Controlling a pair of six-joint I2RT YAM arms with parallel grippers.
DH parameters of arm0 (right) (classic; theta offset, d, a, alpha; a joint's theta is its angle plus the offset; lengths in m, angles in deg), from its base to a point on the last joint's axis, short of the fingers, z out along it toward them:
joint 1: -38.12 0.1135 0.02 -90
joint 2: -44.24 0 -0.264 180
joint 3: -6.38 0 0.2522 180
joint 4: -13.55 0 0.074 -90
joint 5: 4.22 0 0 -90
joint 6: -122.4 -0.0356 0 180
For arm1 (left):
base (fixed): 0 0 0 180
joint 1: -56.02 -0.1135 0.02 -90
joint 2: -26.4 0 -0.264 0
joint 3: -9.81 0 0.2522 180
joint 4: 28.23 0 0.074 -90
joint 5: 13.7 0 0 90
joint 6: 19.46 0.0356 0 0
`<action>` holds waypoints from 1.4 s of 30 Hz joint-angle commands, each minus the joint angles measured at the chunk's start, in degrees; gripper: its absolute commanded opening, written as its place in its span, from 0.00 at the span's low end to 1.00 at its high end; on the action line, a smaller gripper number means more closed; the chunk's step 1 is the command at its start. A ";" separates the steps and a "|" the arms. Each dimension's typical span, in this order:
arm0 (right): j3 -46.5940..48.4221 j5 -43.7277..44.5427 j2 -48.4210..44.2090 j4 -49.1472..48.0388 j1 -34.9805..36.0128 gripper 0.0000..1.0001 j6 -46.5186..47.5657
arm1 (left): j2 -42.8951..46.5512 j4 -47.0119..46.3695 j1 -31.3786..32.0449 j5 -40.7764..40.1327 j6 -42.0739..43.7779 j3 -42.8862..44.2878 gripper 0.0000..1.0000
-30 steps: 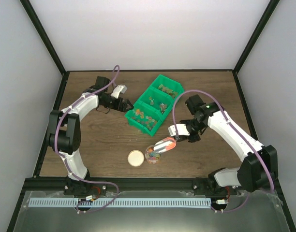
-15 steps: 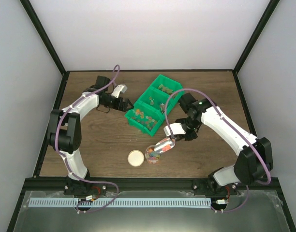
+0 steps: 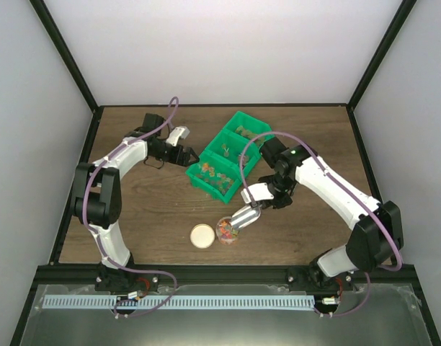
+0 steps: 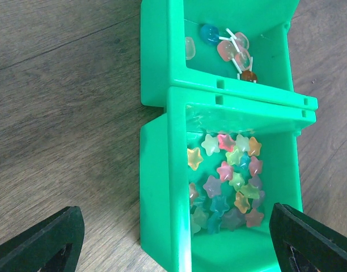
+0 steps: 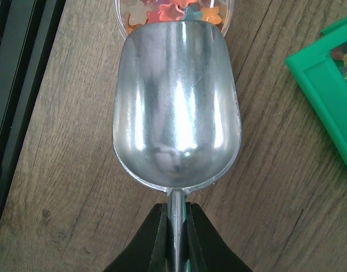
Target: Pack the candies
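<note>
- From the top there are one green bin (image 3: 210, 186) with three boxes, one clear jar (image 3: 227, 241), one tan lid (image 3: 202, 235), one metal scoop (image 3: 243, 218) and two arms.
- They are on a brown wood counter (image 3: 148, 216), with white walls and black bars around it.
- The left arm bends over to the bin's left end. The right arm bends in over the jar.
- Left wrist view: the left pincer (image 4: 176, 243) is spread wide. Many star candies (image 4: 230, 181) lie in the nearer box.
- Right wrist view: the right pincer (image 5: 174, 226) pinches the scoop's handle. The scoop is empty. Its lip is over the jar, and there are more candies in the jar.
</note>
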 commanded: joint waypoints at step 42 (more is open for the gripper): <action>-22.15 -1.45 11.33 -66.84 -34.27 0.10 -71.72 | 6.52 6.25 -7.31 -19.49 6.27 10.77 1.00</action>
